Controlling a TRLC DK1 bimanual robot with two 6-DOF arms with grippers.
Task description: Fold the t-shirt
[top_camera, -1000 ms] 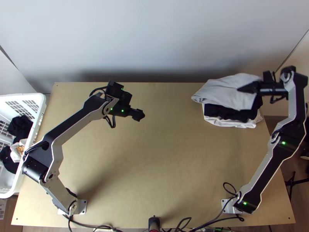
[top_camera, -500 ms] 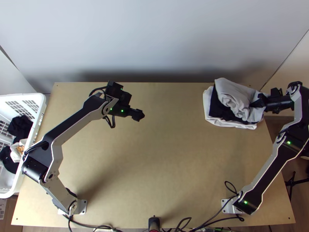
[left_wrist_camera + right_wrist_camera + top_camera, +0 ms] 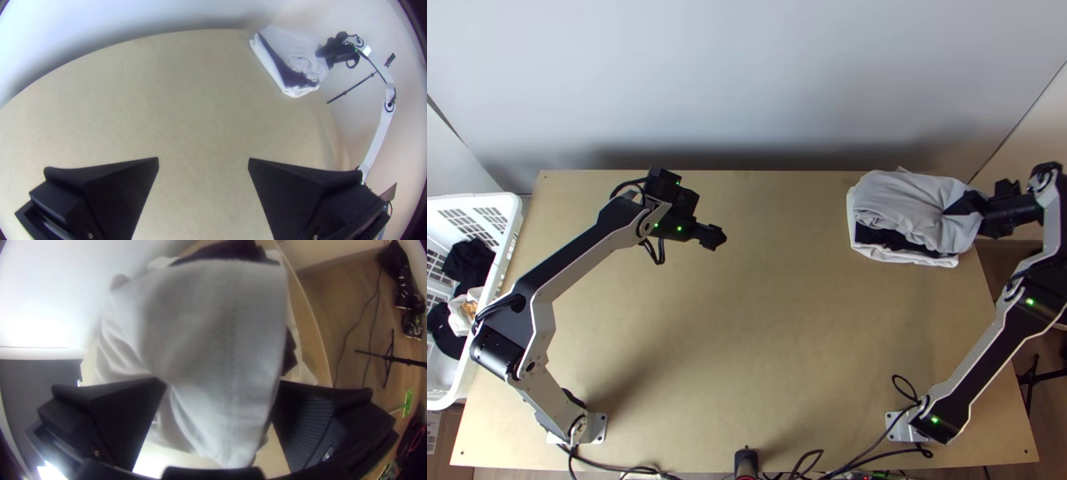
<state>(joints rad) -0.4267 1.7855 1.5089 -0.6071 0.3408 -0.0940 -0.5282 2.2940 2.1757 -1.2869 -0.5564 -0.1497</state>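
In the top view, the light grey cotton t-shirt lies rumpled over folded black cloth and white cloth at the upper right; half a second ago it was bunched rightward, and it now reaches farther left, covering more black. The right gripper, at its right end, has shifted slightly right. The left gripper keeps its place at upper centre-left

In the left wrist view, the left gripper's jaws stand wide apart, released

In the right wrist view, the right gripper's jaws are spread, unclenched, with grey fabric between them
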